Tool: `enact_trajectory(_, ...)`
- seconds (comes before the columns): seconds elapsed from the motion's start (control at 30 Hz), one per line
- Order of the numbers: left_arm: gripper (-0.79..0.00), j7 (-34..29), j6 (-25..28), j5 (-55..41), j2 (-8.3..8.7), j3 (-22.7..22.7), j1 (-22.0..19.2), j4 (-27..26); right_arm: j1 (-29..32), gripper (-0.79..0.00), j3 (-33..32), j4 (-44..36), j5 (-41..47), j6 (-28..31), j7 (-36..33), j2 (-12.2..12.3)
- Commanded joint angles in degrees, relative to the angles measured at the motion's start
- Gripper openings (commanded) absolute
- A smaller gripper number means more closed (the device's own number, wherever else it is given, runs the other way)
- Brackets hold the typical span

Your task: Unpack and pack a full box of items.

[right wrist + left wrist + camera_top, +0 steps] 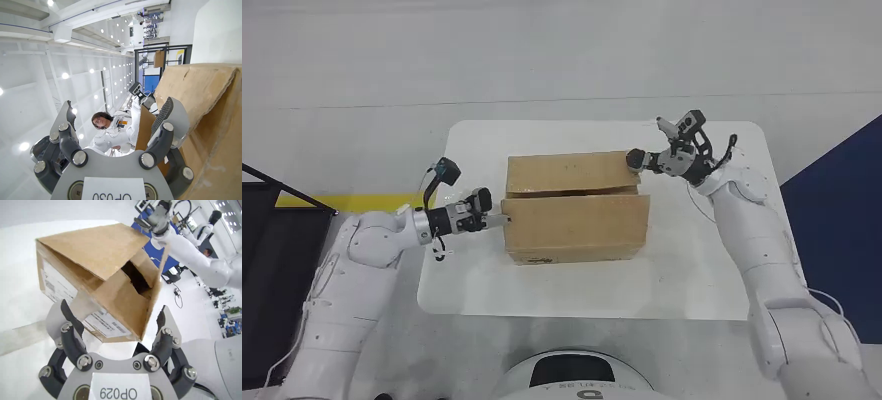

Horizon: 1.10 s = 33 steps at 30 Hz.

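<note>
At the middle of the white table (692, 285) a brown cardboard box (577, 215) is set, long side across the robot's front. From above, its two long top flaps are seen nearly down, with a narrow seam between them that widens toward the right end. In the left wrist view the cardboard box (117, 298) is shown with one long flap (94, 249) lifted a little and a dark gap under it (contents cannot be made out). White labels (56, 283) are stuck on the faces nearest that camera.

At the box's left end the left gripper (485, 212) is placed, level with the seam (touching or just beside, cannot be told). In its own view the left gripper (113, 308) is spread wide, the box's near corner lying between the fingers (70, 318), nothing clamped.

At the far right corner of the box the right gripper (636, 158) is held. In its own view the right gripper (119, 108) is spread apart too. One finger (163, 112) is seen right by a cardboard edge (145, 123), the other well off it, nothing pinched.
</note>
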<state>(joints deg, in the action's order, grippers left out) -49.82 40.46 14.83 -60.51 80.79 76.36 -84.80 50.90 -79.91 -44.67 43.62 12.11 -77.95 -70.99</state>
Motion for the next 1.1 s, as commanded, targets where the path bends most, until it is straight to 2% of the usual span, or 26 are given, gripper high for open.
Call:
enact_trajectory(0.0, 0.0, 1.9, -3.3, 1.1, -0.22, -1.2, -0.7, -0.1, 2.0, 0.0, -2.9, -1.6, 5.0, 1.4, -1.6, 0.4)
enact_trajectory(0.1, 0.0, 4.1, -5.9, 2.0, -0.32, -1.8, -0.8, 0.0, 4.3, 0.0, -3.6, -5.0, 8.6, 2.2, -4.0, 0.3)
enact_trajectory(0.17, 0.0, 5.6, -8.7, 4.0, -0.58, -3.2, -2.2, 0.6, 6.3, 0.0, -5.2, -9.0, 7.1, 1.4, -9.9, 1.3)
enact_trajectory(0.23, 0.0, 7.2, -10.5, 4.5, -0.88, -4.6, -3.2, 1.4, 9.1, 0.0, -5.6, -14.6, 6.0, 0.1, -10.0, 2.0)
enact_trajectory(0.37, 0.0, 9.1, -13.4, 7.9, -1.18, -6.4, -4.8, 2.3, 13.9, 0.0, -5.0, -23.9, -4.5, -3.1, -9.9, 3.8)
enact_trajectory(0.47, 0.0, 10.4, -14.6, 9.0, -1.39, -7.5, -5.6, 3.0, 14.9, 0.0, -3.6, -27.2, -12.9, -5.4, -5.6, 4.3)
enact_trajectory(0.67, 0.0, 12.3, -15.5, 9.1, -1.55, -8.2, -6.3, 4.6, 14.8, 0.0, -0.6, -28.9, -17.6, -7.8, 4.3, 4.1)
enact_trajectory(0.8, 0.0, 13.6, -15.7, 9.3, -1.23, -6.5, -5.8, 5.9, 13.8, 0.0, 0.3, -27.8, -18.3, -8.4, 6.3, 4.1)
enact_trajectory(0.93, 0.0, 15.0, -17.6, 11.7, -0.8, -4.8, -4.9, 6.9, 12.0, 0.0, 1.9, -26.0, -23.6, -11.0, 9.5, 4.3)
enact_trajectory(1.07, 0.0, 16.2, -19.8, 14.2, -0.74, -4.8, -4.8, 7.5, 10.6, 0.0, 2.9, -24.6, -23.6, -10.3, 8.3, 4.3)
